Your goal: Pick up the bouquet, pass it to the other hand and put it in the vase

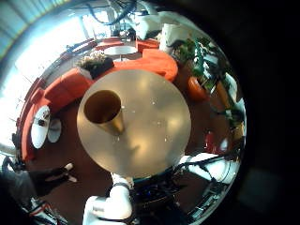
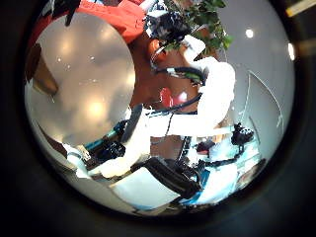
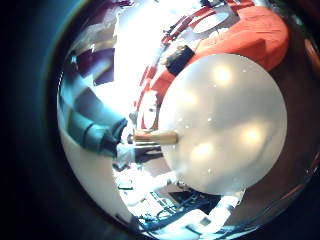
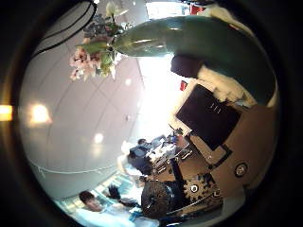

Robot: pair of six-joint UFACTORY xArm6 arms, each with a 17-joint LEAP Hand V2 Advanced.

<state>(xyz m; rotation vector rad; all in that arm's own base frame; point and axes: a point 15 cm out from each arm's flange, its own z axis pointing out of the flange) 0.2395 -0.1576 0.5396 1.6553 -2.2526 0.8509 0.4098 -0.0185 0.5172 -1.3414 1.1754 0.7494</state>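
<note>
While the right hand (image 4: 213,113) curls round the bouquet (image 4: 142,38), the left's state I cannot tell; bring stems upright over the vase (image 1: 103,108), mid-surface (image 1: 159,122), toward nine o'clock.

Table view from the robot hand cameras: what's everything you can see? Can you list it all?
table: one, pale and shiny, round, below the left robot hand
vase: one, golden-brown, standing upright on the table
bouquet: one, green wrap with pink and white flowers, right against the right robot hand's palm
sofa: one, orange, curving beside the table
plant: one, green, beyond the sofa
right robot hand: one, black and white, curled round the bouquet
left robot hand: one, white, above the table
</note>
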